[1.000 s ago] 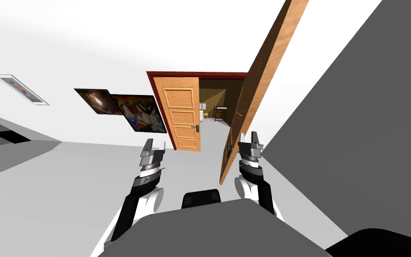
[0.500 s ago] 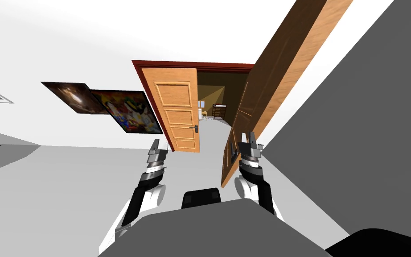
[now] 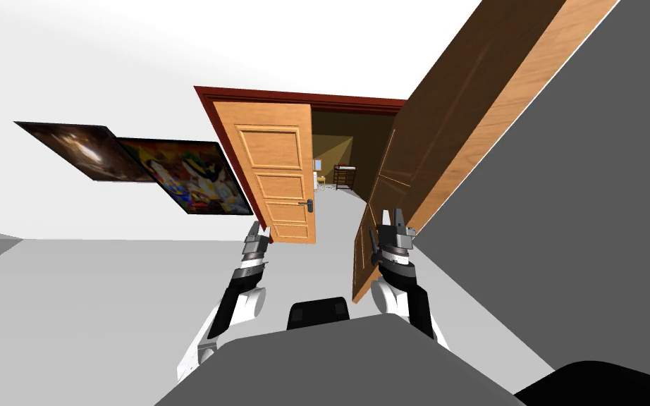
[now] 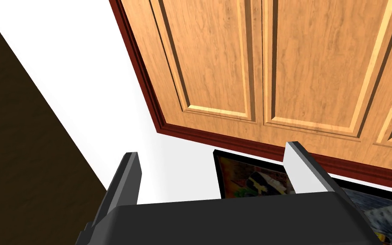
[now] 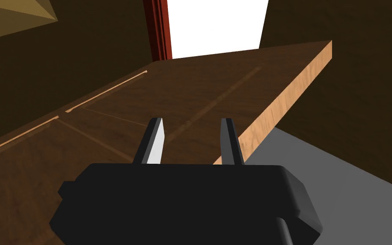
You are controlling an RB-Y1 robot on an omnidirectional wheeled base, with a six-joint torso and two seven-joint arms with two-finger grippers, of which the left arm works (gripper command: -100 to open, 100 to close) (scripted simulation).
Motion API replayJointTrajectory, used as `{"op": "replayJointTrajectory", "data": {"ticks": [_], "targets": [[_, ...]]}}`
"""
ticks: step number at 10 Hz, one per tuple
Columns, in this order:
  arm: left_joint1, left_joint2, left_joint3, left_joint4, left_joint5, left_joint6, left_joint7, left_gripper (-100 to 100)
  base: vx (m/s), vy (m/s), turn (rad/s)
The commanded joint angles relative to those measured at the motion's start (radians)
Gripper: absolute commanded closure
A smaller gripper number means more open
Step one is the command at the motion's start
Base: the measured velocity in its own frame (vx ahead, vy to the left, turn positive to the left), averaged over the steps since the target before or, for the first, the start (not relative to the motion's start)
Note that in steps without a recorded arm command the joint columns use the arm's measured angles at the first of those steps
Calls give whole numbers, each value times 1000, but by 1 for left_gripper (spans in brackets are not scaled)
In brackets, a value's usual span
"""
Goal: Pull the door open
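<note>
A tall brown wooden door (image 3: 457, 127) stands ajar close on my right, its dark face turned toward me and its pale edge (image 5: 276, 106) beside it. A small dark handle (image 3: 371, 244) sits low on that face. My right gripper (image 3: 393, 215) is just beside the handle. In the right wrist view, the right gripper (image 5: 193, 140) points along the door face (image 5: 148, 106) near the pale edge, fingers a narrow gap apart with nothing between them. My left gripper (image 3: 254, 231) is raised on the left, and in the left wrist view it (image 4: 212, 151) is open and holds nothing.
A second, lighter wooden door (image 3: 278, 176) in a red frame stands shut ahead, with a dim room behind it. Two dark paintings (image 3: 175, 176) hang on the white wall to its left. A grey wall (image 3: 563, 211) rises close on my right. Grey floor (image 3: 105, 296) spreads to the left.
I have moved forward, so the paintings and the far door look bigger. The near door shows more of its face. My left arm moved inward; the right gripper stayed by the handle.
</note>
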Motion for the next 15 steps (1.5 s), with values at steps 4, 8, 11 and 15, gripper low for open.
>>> {"op": "replayJointTrajectory", "data": {"ticks": [4, 8, 11, 15], "targets": [[-65, 3, 8, 113, 3, 29, -16, -100, 109, 66, -74], [-113, 3, 14, 197, 5, 49, -28, -100, 95, 47, -56], [-150, 0, 19, 262, 7, 65, -37, -100, 83, 57, -54], [-198, -7, 25, 348, 9, 85, -49, -100, 98, 33, -49]]}}
